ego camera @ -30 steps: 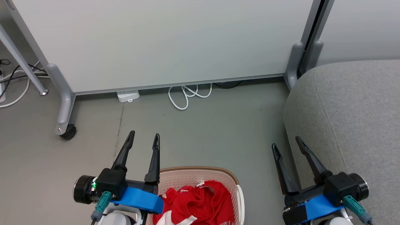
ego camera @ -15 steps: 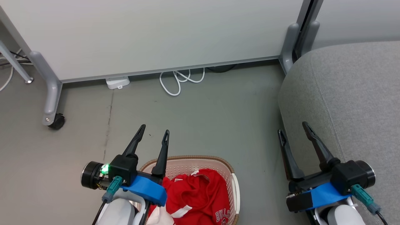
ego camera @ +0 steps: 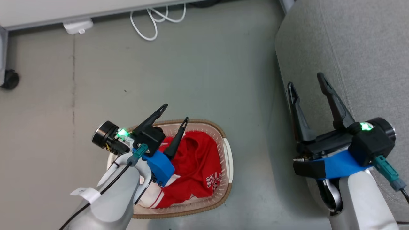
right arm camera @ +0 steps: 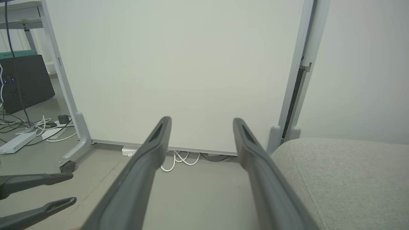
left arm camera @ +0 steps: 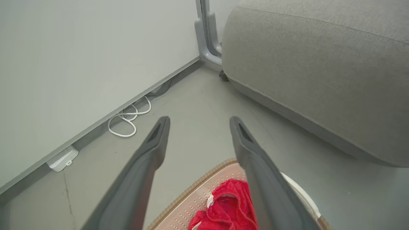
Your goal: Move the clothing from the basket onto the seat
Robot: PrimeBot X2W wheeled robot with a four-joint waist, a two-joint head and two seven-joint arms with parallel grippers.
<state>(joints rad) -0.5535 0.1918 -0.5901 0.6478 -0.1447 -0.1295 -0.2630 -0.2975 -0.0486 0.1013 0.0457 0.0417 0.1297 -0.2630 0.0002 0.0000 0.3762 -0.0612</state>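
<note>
The bright red soft shirt [ego camera: 195, 159] lies bunched inside the brown-rimmed cream plastic basket [ego camera: 207, 122] on the floor. The left gripper [ego camera: 176, 112] hangs just above it, spread apart and empty. The right gripper [ego camera: 304, 79], spread wide too, hangs by the big grey cloth seat [ego camera: 351, 48].

Grey floor [ego camera: 204, 80]: basket [ego camera: 207, 122] lower centre, seat [ego camera: 351, 48] along right edge, white cable coil [ego camera: 147, 39] and power strip [ego camera: 75, 26] at top, caster [ego camera: 9, 79] far left.
</note>
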